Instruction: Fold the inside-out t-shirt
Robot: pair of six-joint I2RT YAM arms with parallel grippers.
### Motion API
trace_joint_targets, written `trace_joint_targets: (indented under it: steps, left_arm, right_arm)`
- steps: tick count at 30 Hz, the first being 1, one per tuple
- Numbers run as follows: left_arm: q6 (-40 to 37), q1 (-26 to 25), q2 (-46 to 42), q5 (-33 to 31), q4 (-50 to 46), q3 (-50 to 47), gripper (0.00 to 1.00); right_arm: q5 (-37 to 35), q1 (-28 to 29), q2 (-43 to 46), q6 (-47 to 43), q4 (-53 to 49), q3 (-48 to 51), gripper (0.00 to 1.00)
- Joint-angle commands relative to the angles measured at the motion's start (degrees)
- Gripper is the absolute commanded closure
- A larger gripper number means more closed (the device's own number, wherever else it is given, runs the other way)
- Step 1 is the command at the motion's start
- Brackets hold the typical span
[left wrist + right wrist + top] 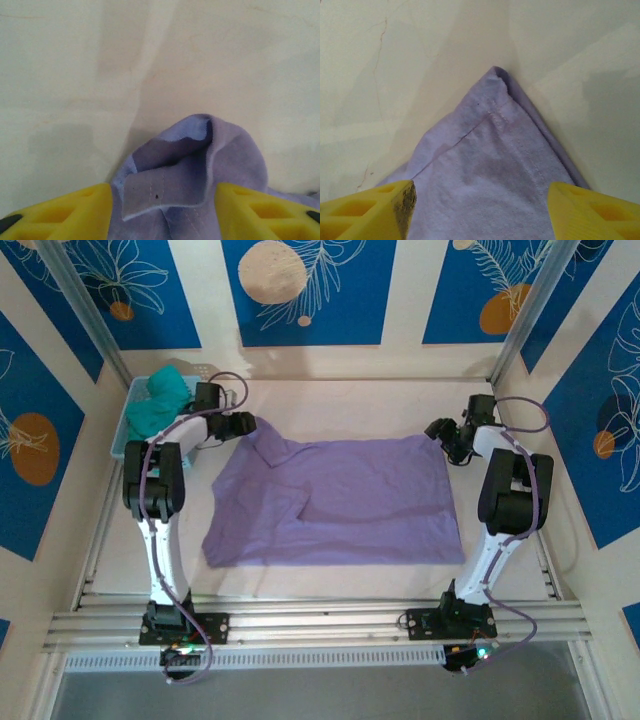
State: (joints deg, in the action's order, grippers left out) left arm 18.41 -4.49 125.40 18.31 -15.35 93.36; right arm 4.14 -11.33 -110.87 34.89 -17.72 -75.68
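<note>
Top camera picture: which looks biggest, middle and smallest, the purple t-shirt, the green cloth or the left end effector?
1. purple t-shirt, far the largest.
2. green cloth, bunched up.
3. left end effector, smallest, though not much smaller than the cloth.

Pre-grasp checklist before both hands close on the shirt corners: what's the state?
1. Left hand straddling lavender t-shirt's far-left corner: ok, bunched cloth between its fingers.
2. Right hand centred on far-right corner: ok, corner lies flat in the gap.
3. Cloth clamped: not ok, both hands open.
4. Shirt lying flat: not ok, left side folded over itself.
5. Teal garment clear of shirt: ok, in the bin.
6. Fingertips low enough to pinch: cannot tell.
</note>
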Motion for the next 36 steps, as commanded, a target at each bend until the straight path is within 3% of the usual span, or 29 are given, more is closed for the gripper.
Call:
trace_joint_targets:
  steps: [1, 5, 10, 18, 36]
  left_arm:
    - [-2.7, 0.6, 2.2, 3.3, -4.2, 3.0, 0.50]
    - [-2.9, 0.7, 3.5, 4.0, -5.1, 4.7, 0.59]
    - [-2.6, 0.7, 4.0, 3.7, -5.7, 5.5, 0.77]
    - [-2.6, 1.1, 1.8, 3.8, -6.2, 5.5, 1.00]
    - [2.9, 1.1, -5.0, 10.3, 2.0, -2.8, 1.00]
  right_arm:
    - [2.3, 0.3, -0.5, -0.5, -1.4, -1.3, 0.30]
    - [2.7, 0.3, -0.5, -0.6, -1.4, -1.4, 0.30]
    - [1.8, 0.3, -0.5, -0.9, -1.9, -2.2, 0.30]
    - [-4.7, 0.3, -3.2, -1.6, -5.9, -7.1, 0.31]
    - [-10.9, 3.2, -19.8, -5.5, -19.5, -28.6, 0.52]
